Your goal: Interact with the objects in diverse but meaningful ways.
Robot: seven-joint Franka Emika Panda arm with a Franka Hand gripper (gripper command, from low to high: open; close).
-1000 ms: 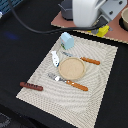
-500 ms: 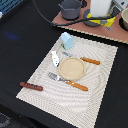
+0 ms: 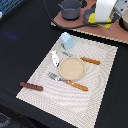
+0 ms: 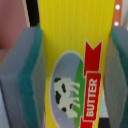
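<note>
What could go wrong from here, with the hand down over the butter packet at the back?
The yellow butter packet sits between the hand's pads, but whether they press on it is unclear; a lift could slip.

In the exterior view the hand is close to the grey pot, so a swing toward the exterior view's left might knock it.

Carrying the packet to the placemat, it could clip the upright pale blue carton.
</note>
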